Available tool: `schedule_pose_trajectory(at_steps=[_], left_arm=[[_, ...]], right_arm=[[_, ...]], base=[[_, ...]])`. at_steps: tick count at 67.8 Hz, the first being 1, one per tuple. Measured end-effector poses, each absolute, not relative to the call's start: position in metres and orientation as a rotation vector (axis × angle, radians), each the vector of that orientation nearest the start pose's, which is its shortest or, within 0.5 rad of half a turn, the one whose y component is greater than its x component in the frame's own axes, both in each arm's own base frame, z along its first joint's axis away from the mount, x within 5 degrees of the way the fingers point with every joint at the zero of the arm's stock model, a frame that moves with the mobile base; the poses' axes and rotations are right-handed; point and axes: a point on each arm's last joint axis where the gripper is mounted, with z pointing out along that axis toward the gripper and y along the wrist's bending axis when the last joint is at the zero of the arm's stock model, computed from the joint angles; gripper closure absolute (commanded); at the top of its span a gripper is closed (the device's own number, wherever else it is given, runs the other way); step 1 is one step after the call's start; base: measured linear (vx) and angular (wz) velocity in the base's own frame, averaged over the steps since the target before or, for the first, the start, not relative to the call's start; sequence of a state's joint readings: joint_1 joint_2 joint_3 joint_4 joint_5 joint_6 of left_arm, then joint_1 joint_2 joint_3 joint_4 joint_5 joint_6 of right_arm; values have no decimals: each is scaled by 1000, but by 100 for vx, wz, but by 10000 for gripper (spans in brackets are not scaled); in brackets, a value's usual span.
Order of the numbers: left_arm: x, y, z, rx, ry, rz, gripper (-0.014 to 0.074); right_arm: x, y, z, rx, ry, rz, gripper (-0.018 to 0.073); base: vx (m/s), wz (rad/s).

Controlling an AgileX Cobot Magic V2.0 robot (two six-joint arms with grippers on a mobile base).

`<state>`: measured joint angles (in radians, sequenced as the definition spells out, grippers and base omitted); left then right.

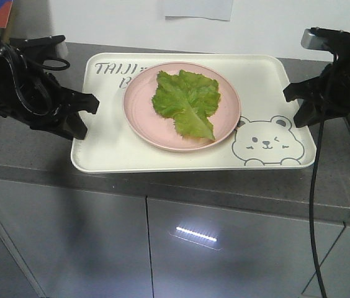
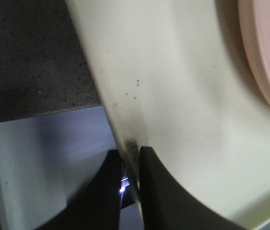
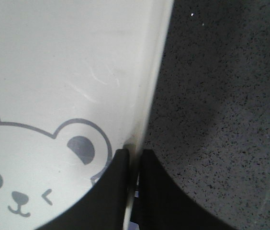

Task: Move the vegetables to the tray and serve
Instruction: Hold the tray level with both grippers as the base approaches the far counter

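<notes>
Serving looks to be the step in hand: the left hand (image 1: 89,117) grips the tray (image 1: 103,139) by its left rim, the lettuce leaf (image 1: 187,102) lies on the pink plate (image 1: 139,115) mid-tray, the right hand (image 1: 296,107) pinches the right rim. Next, a level, matched carry; worktop (image 1: 32,152) edge near, wall (image 1: 100,25) close behind.

Left gripper (image 1: 87,115), right gripper (image 1: 296,104) are showing matte black; looped cables (image 1: 54,62) are trailing behind left, 1 grey module (image 1: 314,38) riding above right.
</notes>
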<state>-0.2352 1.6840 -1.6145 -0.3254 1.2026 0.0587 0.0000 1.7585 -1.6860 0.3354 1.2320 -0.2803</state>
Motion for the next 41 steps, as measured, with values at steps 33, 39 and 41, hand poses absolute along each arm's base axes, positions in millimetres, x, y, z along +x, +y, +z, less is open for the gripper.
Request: schedule_pose_trajectory(at_steps=[33,39,41], left_arm=[[339,-109,346,323,2727,-498,602],[339,-109,346,323,2727,-498,602],[339,-109,346,323,2727,-498,602]], right_arm=[[372,28,338,-305,2705,389,565],[372,28,338,-305,2705,389,565],[372,28,338,-305,2705,389,565]], base=[[6,5],[5,4],[5,2]])
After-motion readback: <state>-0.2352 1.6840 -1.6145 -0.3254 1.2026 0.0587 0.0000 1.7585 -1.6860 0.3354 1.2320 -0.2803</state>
